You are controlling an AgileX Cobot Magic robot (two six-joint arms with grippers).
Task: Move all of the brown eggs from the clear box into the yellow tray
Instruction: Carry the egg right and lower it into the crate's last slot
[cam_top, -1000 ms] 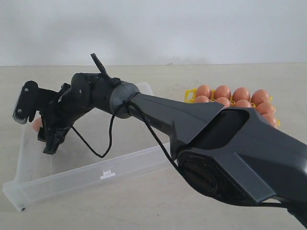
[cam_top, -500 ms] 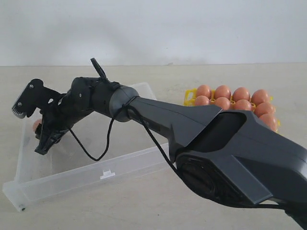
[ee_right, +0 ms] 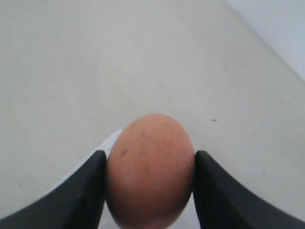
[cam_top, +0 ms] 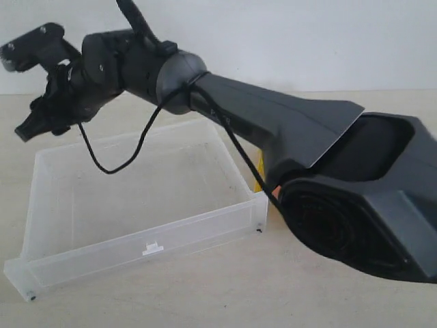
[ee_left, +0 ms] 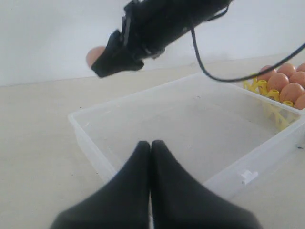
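Brown egg (ee_right: 150, 171), clamped in the right tool (ee_right: 148, 157), had risen out of the clear box (cam_top: 136, 249), which looked empty; probably the last for the yellow tray (ee_left: 259, 87).

One faintly speckled brown egg (ee_right: 150, 171) is pinched in the right gripper (ee_right: 148, 156), raised in the air near one corner of the clear box (cam_top: 136, 249). The box is a shallow translucent bin lying flat. More eggs (ee_left: 279, 82) sit in the yellow tray (ee_left: 261, 87) just beside it.

A pale beige tabletop (cam_top: 171, 294) is seen spread across the whole scene, matte and plain, marked only by a few faint specks. It is bounded at its far edge by a bare white wall (cam_top: 307, 41).
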